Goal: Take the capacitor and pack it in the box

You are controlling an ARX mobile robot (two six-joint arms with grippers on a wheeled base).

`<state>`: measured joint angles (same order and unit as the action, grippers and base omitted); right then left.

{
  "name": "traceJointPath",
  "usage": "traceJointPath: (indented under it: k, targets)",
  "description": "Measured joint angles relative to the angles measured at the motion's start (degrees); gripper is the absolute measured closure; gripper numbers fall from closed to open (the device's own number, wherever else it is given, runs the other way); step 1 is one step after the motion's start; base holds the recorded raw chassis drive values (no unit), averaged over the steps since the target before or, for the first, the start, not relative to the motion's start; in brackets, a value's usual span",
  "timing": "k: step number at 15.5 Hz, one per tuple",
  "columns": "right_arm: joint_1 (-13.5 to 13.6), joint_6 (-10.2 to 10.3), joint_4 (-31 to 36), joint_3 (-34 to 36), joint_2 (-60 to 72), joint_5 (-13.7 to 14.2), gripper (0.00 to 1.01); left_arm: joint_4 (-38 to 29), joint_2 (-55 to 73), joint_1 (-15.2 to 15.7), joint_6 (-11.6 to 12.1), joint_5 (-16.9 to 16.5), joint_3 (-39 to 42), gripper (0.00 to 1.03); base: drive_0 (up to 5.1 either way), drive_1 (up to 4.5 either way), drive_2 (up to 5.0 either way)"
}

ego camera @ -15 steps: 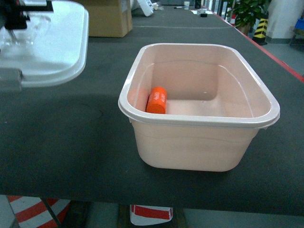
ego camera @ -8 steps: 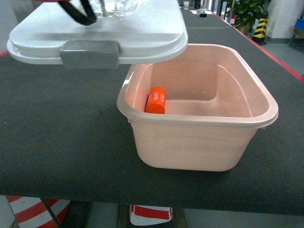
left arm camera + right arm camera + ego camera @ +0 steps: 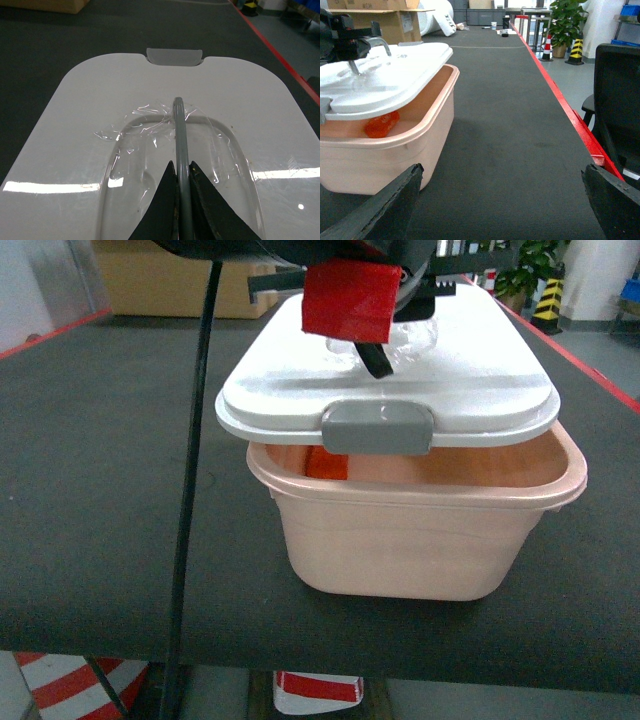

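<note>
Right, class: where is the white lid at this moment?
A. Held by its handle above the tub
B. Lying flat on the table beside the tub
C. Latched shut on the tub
A: the left gripper clamps the lid by its handle over the box, gap visible.

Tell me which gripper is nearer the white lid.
Left. The left gripper is shut on the lid's clear handle, holding the white lid above the box. The right gripper is open, low beside the box, apart from the lid.
</note>
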<state>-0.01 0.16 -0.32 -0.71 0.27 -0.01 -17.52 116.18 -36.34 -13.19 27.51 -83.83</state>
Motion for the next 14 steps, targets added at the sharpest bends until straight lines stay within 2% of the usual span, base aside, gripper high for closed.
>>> traceJointPath:
  k: [3, 8, 9, 11, 14]
  targets:
    - [0.0, 0.0, 0.0, 0.0, 0.0, 0.0, 0.03, 2.7, 1.6, -1.8, -2.2, 0.6, -0.7, 1.01, 0.0, 0.00, 0.0]
    - [0.0, 0.0, 0.0, 0.0, 0.0, 0.0, 0.03, 3.9, 1.8, -3.3, -2.9, 2.5, -1.0, 1.01, 0.0, 0.00, 0.0]
    - [0.0, 0.0, 0.0, 0.0, 0.0, 0.0, 0.03, 3.9, 1.8, -3.2, -3.0, 2.9, -1.0, 0.98, 0.0, 0.00, 0.0]
    - [0.0, 0.0, 0.0, 0.0, 0.0, 0.0, 0.03, 1.9, 1.8, -2.7, -3.0, 3.7, -0.5, 0.78, 0.0, 0.00, 0.0]
    - [0.0, 0.0, 0.0, 0.0, 0.0, 0.0, 0.03, 0.5, 1.3, -2.1, -2.9, 3.9, 0.5, 0.66, 0.0, 0.00, 0.0]
